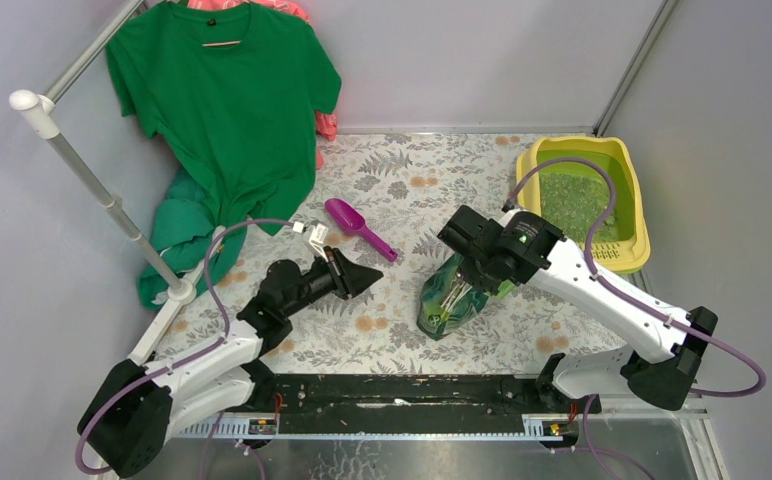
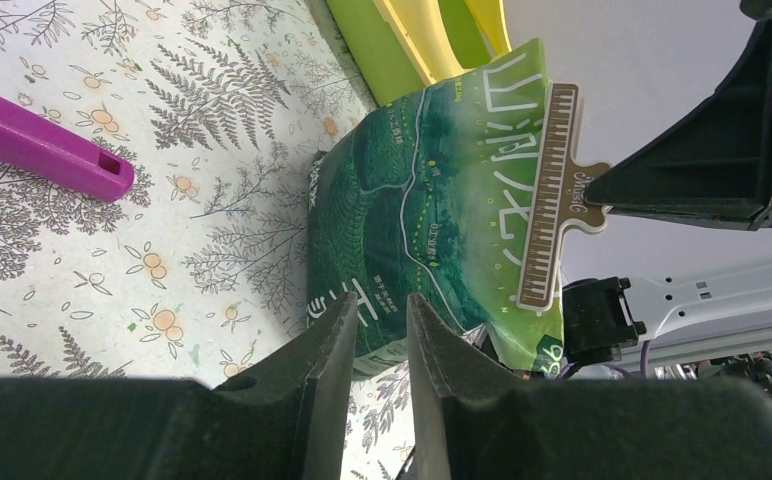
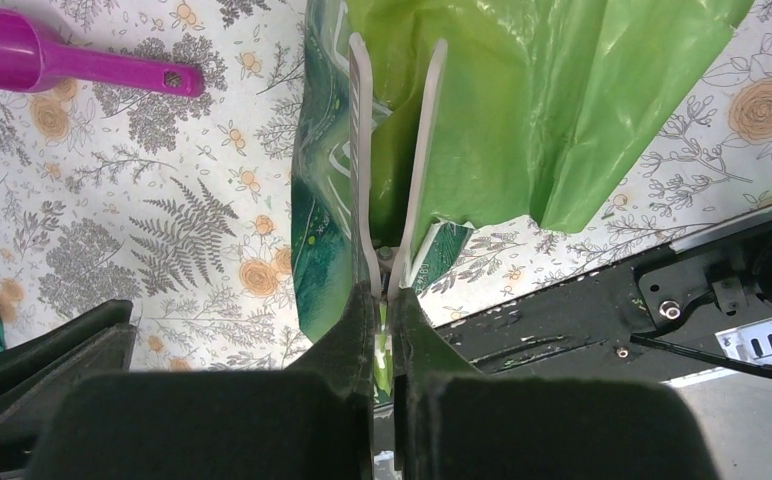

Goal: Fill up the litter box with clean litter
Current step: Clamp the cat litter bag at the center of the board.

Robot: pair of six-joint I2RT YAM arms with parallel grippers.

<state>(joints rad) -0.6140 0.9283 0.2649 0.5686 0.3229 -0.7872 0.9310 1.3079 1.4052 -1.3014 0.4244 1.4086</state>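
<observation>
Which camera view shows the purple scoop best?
The top external view: the whole purple scoop is visible, bowl and handle. Left wrist shows only its handle; right wrist shows the handle and part of the bowl.

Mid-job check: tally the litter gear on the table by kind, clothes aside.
Scoop: 1
Litter bag: 1
Bag clip: 1
Litter box: 1
Total: 4

scoop (image 1: 360, 228) left of bag (image 1: 452, 300), clip (image 2: 552, 190) on bag, litter box (image 1: 634, 215) far right, litter (image 1: 567, 200) inside
</observation>
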